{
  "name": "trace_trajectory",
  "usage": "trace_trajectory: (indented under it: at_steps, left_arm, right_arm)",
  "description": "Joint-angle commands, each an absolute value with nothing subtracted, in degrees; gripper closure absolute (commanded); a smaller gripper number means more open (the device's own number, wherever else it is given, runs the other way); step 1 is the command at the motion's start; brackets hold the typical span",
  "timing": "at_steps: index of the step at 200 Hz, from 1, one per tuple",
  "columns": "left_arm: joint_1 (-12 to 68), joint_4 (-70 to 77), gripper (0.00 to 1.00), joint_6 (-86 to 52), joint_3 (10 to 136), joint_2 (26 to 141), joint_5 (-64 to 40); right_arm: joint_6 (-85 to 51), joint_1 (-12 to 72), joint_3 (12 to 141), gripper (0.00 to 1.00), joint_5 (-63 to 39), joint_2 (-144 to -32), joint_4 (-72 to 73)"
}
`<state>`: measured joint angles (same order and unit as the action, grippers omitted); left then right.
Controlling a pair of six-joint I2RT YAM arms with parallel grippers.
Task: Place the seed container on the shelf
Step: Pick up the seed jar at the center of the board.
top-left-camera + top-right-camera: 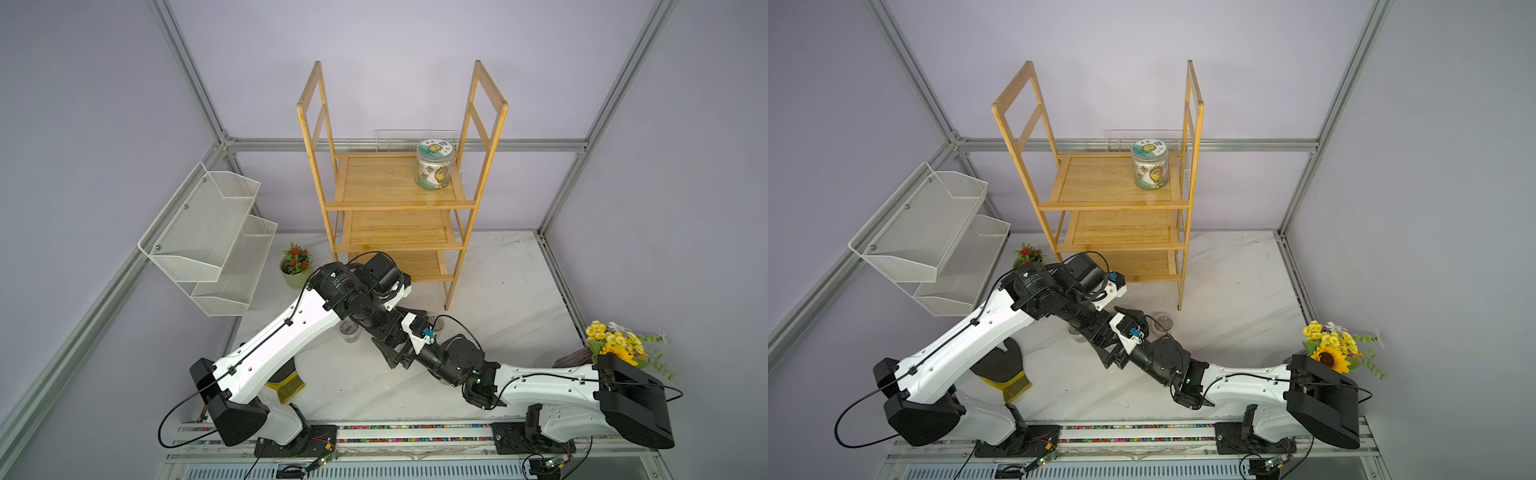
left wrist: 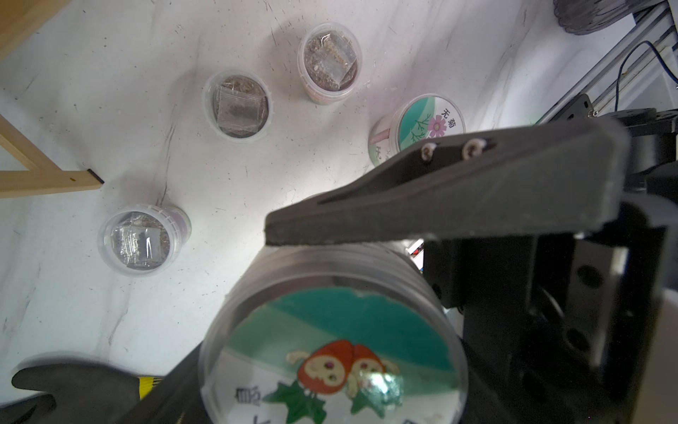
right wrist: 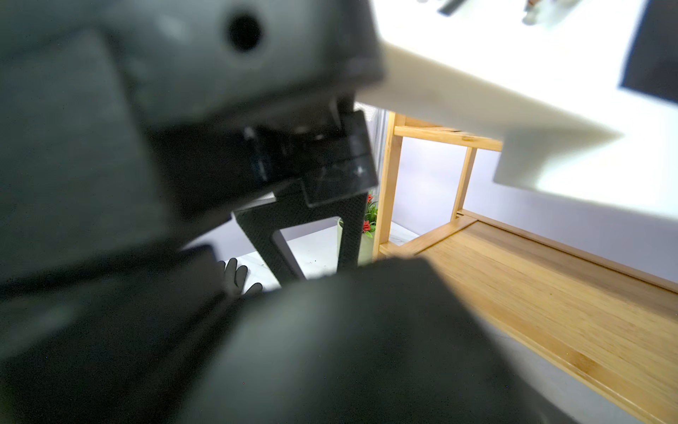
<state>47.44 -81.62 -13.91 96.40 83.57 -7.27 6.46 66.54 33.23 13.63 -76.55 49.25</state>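
Left wrist view: seed container (image 2: 334, 352) clamped, off the shelf (image 2: 47, 183)

Jaws of the left gripper (image 2: 234, 308) clamp the seed container by its sides, one finger (image 2: 440, 191) pressed on the clear wall, the cartoon lid facing the camera; below it lies the marble table (image 2: 91, 312), where four small tubs (image 2: 236, 104) stand apart; the shelf's foot rests near them; a black glove (image 2: 73, 381) lies nearby; the right gripper (image 1: 388, 353), near the table's middle, holds its jaws spread with nothing between; in both top views a labelled jar (image 1: 434, 166) (image 1: 1150, 166) stands on the shelf's top tier, right rear.
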Motion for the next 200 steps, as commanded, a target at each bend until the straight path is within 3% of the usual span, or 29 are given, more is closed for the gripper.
trace_trajectory:
  at_steps: [1,89,200]
  left_arm:
    - [47.9,-82.9,0.34,-13.1,98.9,81.5,-9.2]
    - [47.8,-82.2,0.33,-12.6,99.8,81.5,-11.2]
    - [47.5,-80.7,0.3,-12.7,98.6,79.0,-12.8]
  right_arm:
    - [6.1,65.5,34.6,0.03,14.5,-77.7,48.1]
    - [7.8,65.2,34.0,0.03,11.4,-76.5,47.0]
    - [10.4,65.1,33.5,0.36,9.5,-75.0,47.5]
